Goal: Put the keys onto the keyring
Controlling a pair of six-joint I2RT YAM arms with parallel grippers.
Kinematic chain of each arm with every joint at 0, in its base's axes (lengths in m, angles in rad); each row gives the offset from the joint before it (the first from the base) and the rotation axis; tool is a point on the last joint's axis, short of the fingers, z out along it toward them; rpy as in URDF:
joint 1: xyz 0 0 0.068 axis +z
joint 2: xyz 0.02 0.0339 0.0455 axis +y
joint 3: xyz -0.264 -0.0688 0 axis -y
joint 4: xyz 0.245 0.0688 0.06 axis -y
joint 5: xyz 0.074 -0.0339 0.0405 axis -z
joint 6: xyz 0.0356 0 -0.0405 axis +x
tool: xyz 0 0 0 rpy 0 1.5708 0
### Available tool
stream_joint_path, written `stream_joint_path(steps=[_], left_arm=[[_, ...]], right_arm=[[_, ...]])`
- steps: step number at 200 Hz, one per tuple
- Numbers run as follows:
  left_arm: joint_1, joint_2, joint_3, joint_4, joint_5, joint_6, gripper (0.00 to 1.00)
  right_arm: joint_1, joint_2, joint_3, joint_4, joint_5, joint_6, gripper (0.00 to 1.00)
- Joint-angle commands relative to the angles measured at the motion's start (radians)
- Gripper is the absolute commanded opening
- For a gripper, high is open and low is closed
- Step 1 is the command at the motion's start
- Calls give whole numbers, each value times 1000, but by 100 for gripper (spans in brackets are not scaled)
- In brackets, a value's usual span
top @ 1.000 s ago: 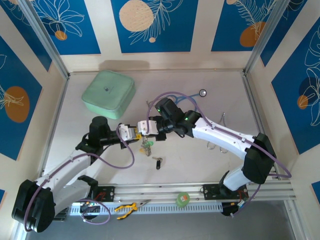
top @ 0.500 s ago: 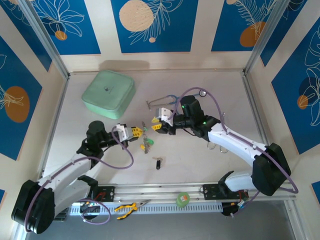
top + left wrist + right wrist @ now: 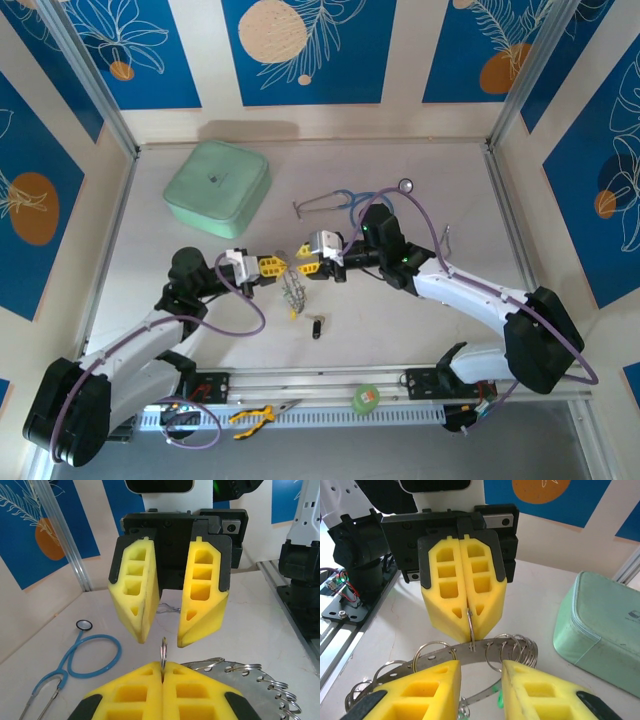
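Observation:
My left gripper [image 3: 278, 265] is shut on a small split ring [image 3: 470, 622] that hangs on the keyring [image 3: 442, 656], a thin perforated silver band strung with several small rings. The keyring [image 3: 292, 290] dangles under the left fingers with small keys and a green tag [image 3: 497, 690]. Facing it tip to tip, my right gripper [image 3: 301, 255] is open, and the band passes just beyond its fingers [image 3: 427, 680]. In the left wrist view the left gripper [image 3: 163, 666] pinches the ring edge-on below the open right gripper [image 3: 163, 636]. A black-headed key [image 3: 317, 327] lies on the table nearer the bases.
A mint-green case [image 3: 216, 187] sits at the back left. A blue-tubed stethoscope [image 3: 350, 200] lies behind the right arm. Yellow pliers [image 3: 252, 415] and a green tape roll [image 3: 366, 398] rest on the front rail.
The right gripper has opened, let go and drawn back to the right, then eased closer again. The left gripper has shut and moved slightly left, and the keyring now hangs from it alone.

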Motion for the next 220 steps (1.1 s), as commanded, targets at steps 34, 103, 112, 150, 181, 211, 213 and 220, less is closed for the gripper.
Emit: stream_joint_path(steps=[34, 103, 112, 150, 181, 211, 213, 220], left_arm=[[-10, -7, 11, 62, 55, -24, 0], [-13, -10, 10, 63, 56, -27, 0], [-13, -11, 10, 57, 56, -24, 0], [-14, -12, 9, 57, 54, -19, 0], [-14, -12, 10, 54, 50, -16, 0], [-14, -11, 10, 56, 48, -13, 0], [-15, -11, 10, 55, 48, -13, 0], [-16, -11, 10, 54, 46, -12, 0]], right_arm=[[28, 19, 50, 11, -21, -26, 26], [54, 65, 72, -6, -10, -48, 19], [54, 64, 70, -13, -2, -53, 18], [42, 45, 60, -40, 10, -68, 17], [37, 43, 55, -58, 9, -71, 20], [40, 55, 63, -52, 2, -64, 11], [39, 54, 63, -52, 1, -65, 9], [39, 57, 66, -52, 2, -65, 1]])
